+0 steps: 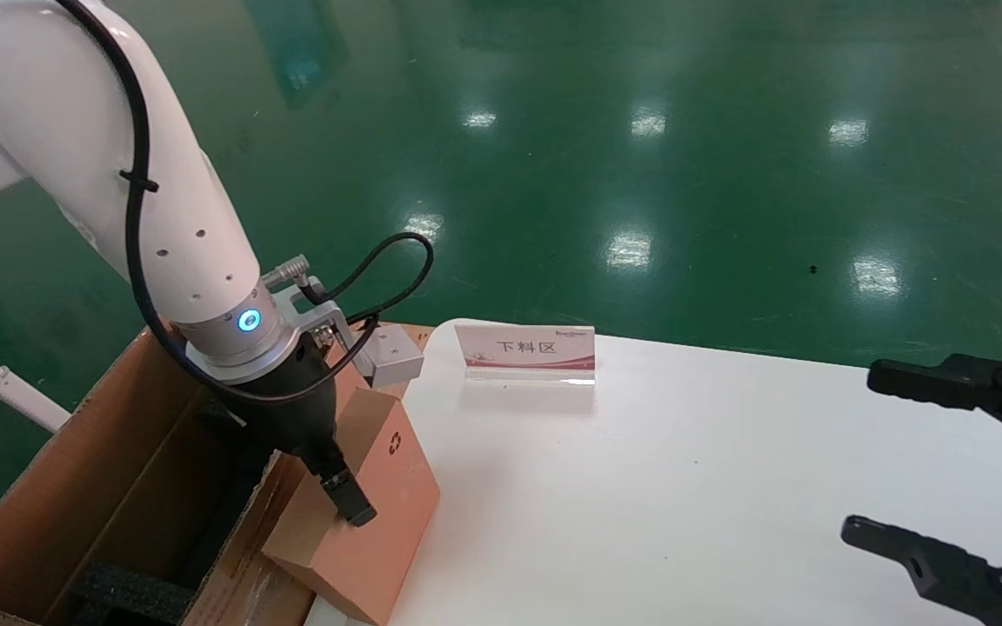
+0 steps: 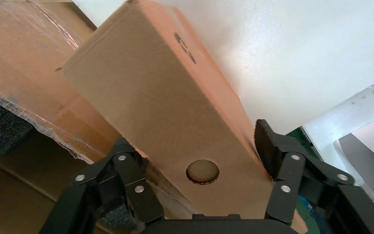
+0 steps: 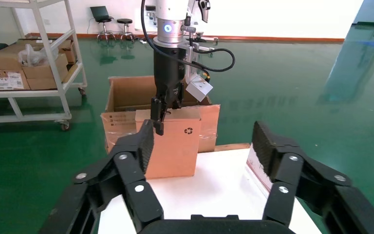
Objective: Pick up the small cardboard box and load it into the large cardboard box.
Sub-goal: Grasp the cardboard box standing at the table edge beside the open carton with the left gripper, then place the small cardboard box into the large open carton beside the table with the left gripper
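Note:
The small cardboard box (image 1: 388, 487), brown with a black recycling symbol, stands at the left edge of the white table (image 1: 684, 487), right beside the large cardboard box (image 1: 101, 469). My left gripper (image 1: 340, 504) comes down over its top and is still open around it, one finger by each broad side. In the left wrist view the small box (image 2: 151, 97) fills the space between the jaws of the left gripper (image 2: 195, 141), with the large box's taped flap (image 2: 24, 63) beside it. My right gripper (image 1: 866, 452) hangs open and empty at the table's right. The right wrist view shows the small box (image 3: 175, 141) too.
A white-and-pink sign card (image 1: 525, 352) stands at the table's far edge. Black foam lies inside the large box (image 1: 136, 591). Green floor surrounds the table. The right wrist view shows a white shelving cart (image 3: 29, 73) with cartons beyond the large box (image 3: 126, 97).

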Controlling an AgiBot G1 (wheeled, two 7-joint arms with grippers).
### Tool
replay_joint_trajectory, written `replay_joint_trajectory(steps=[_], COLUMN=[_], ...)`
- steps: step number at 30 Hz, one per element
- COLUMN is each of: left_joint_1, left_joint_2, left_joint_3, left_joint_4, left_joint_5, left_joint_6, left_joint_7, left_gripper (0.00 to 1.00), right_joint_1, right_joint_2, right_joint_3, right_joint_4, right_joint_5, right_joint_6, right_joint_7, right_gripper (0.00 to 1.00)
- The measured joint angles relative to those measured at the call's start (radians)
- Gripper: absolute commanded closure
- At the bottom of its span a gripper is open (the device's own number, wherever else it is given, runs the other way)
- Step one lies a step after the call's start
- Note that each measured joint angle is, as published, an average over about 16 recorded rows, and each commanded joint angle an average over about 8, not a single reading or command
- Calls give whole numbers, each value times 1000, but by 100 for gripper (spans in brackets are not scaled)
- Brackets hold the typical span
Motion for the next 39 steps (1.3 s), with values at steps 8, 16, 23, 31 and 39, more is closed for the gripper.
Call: replay_joint_trajectory(steps=[8, 16, 23, 31, 39], left_joint_1=[0, -29, -128, -318, -518], left_joint_2=[0, -11, -35, -51, -39], left_joint_3=[0, -17, -62, -99, 6], left_joint_4=[0, 5, 30, 115, 217], left_joint_5=[1, -13, -39, -59, -71], left_joint_6=[0, 3, 28, 82, 118], left_joint_7=[0, 10, 37, 104, 191], left_gripper=[100, 100, 100, 100, 100], right_joint_1=[0, 0, 0, 1, 1], right_joint_2=[0, 0, 0, 0, 0], right_joint_3=[0, 0, -1, -1, -2], right_joint_4=[0, 0, -1, -1, -1], right_joint_5=[0, 0, 0, 1, 1], right_joint_6=[0, 0, 0, 0, 0], right_joint_7=[0, 0, 0, -1, -1], right_gripper=[100, 100, 100, 100, 100])
